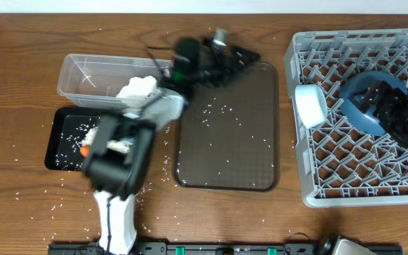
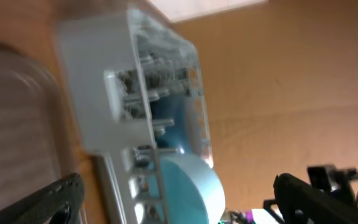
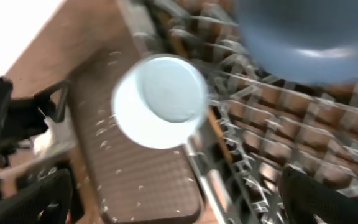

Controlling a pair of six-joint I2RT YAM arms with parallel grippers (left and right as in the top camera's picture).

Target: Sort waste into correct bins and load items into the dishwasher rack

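The left tool [image 2: 179, 190] hung over the far edge of the brown serving tray [image 1: 225, 134], pointed towards the dishwasher rack [image 1: 310, 177]. Its jaws stood wide apart with nothing between them. The right tool [image 3: 176, 186] hovered above the rack, just as widely spread and just as empty.

In the rack, the white bowl [image 1: 310, 105] stood on its side near the left wall. The blue bowl [image 1: 360, 103] leaned among the pegs just beside it, partly hidden by the right arm.

Over on the left of the tabletop [image 1: 20, 64], the crumpled white tissue [image 1: 137, 88] lay in the clear tub [image 1: 83, 71]. The small orange carrot [image 1: 85, 150] sat in the black tray [image 1: 57, 145] among loose rice grains [image 1: 83, 131]. More grains were scattered across the serving tray and the wood around it.
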